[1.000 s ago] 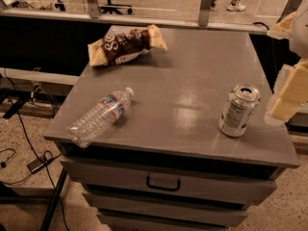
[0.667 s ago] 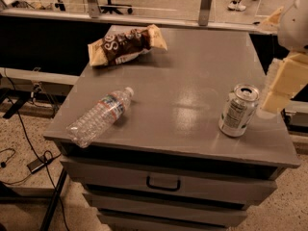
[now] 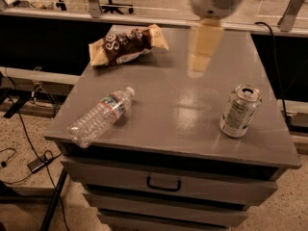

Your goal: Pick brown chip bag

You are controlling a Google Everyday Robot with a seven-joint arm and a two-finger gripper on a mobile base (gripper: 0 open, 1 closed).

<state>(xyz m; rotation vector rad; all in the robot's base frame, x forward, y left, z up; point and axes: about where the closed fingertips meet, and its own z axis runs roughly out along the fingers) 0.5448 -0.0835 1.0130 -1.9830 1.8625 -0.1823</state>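
Observation:
The brown chip bag (image 3: 126, 45) lies crinkled at the back left of the grey cabinet top (image 3: 178, 105), dark brown in the middle with white lettering and tan ends. My gripper (image 3: 202, 52) hangs from the top of the camera view over the back middle of the top, to the right of the bag and apart from it. It is pale and blurred. Nothing shows in it.
A clear plastic water bottle (image 3: 101, 115) lies on its side at the front left. A silver soda can (image 3: 240, 110) stands at the right. A drawer handle (image 3: 163, 184) is below the front edge. Cables (image 3: 29, 148) trail on the floor at left.
My gripper has swung from the right edge of the view, near the can, to the top middle, closer to the bag. The camera view has not shifted.

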